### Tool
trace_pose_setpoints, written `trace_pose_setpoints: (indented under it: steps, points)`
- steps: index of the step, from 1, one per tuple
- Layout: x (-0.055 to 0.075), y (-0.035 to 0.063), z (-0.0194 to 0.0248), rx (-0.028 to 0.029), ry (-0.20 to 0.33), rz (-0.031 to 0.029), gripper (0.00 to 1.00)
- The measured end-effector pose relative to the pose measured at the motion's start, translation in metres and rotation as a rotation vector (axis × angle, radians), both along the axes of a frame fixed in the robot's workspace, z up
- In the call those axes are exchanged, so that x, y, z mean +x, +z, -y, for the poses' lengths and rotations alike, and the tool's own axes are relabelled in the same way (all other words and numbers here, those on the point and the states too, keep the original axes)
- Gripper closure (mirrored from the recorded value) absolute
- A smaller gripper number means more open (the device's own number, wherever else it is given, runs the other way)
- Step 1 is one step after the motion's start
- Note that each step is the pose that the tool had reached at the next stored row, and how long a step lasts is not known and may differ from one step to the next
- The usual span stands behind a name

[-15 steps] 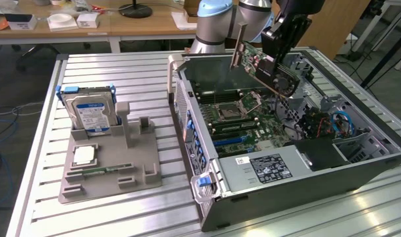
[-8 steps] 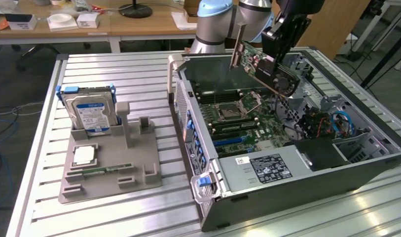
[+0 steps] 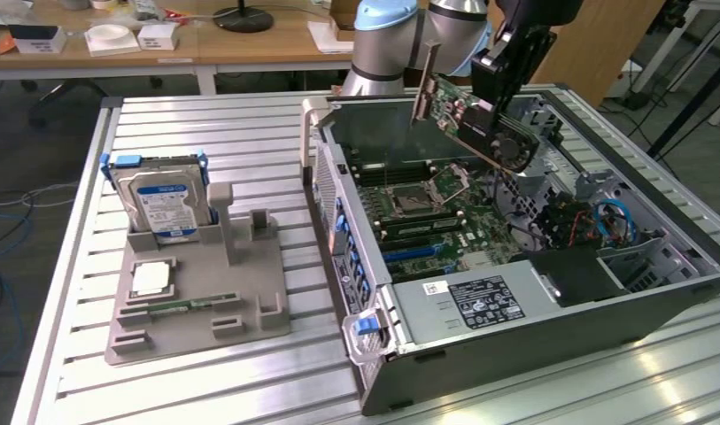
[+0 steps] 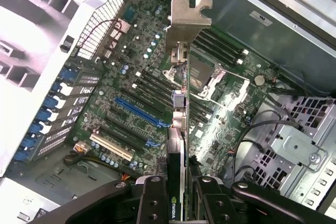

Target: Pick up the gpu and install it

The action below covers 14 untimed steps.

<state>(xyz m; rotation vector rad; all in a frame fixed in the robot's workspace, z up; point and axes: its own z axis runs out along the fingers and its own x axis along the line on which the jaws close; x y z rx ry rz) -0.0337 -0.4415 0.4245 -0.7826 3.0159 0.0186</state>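
The gpu (image 3: 468, 119), a flat card with a green board face and a metal bracket strip at one end, hangs tilted in the air above the open computer case (image 3: 643, 305). My gripper (image 3: 501, 80) is shut on its upper edge. In the wrist view the gpu (image 4: 178, 114) is seen edge-on between my black fingers (image 4: 152, 198), its bracket (image 4: 186, 17) pointing away over the motherboard (image 4: 131, 103). A blue expansion slot (image 4: 139, 111) and a white one (image 4: 110, 148) lie on the board beneath it.
A silver hard drive with blue rails (image 3: 158, 199) stands in a grey holder (image 3: 200, 297) at the exterior view's left, with a small memory stick (image 3: 182, 307) on it. Inside the case are a power supply (image 3: 472, 305) and cables (image 3: 584, 221). A desk with clutter stands behind.
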Motion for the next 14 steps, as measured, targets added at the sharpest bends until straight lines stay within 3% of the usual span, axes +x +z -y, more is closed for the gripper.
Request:
trace_pose_setpoints:
  steps: [14]
  points:
    - [0.0000,0.0000,0.0000,0.0000,0.051,0.0000,0.74]
